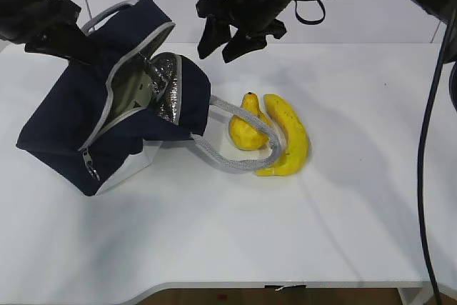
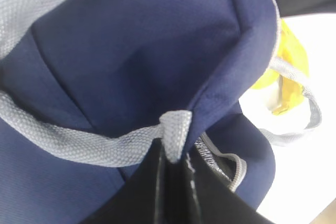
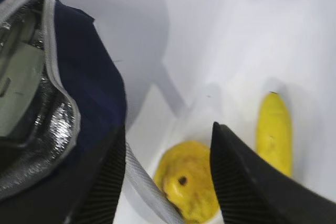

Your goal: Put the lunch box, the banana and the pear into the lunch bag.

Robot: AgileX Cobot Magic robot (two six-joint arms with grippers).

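The navy lunch bag [image 1: 64, 123] stands tilted at the left, its foil-lined mouth open toward the right. The pale green lunch box lid [image 1: 130, 94] shows inside it, also in the right wrist view [image 3: 18, 85]. My left gripper [image 2: 176, 156] is shut on the bag's grey webbing handle [image 2: 176, 129] and holds the bag's top up [image 1: 71, 37]. The pear [image 1: 246, 132] and the banana [image 1: 289, 137] lie side by side on the table right of the bag. My right gripper [image 1: 216, 55] is open and empty, above the pear [image 3: 189, 182]; the banana [image 3: 273, 135] lies beyond its right finger.
The bag's other grey handle [image 1: 235, 158] loops across the white table [image 1: 285, 233], over the pear's foot and against the banana. A black cable [image 1: 428, 141] hangs at the right edge. The table's front edge runs along the bottom.
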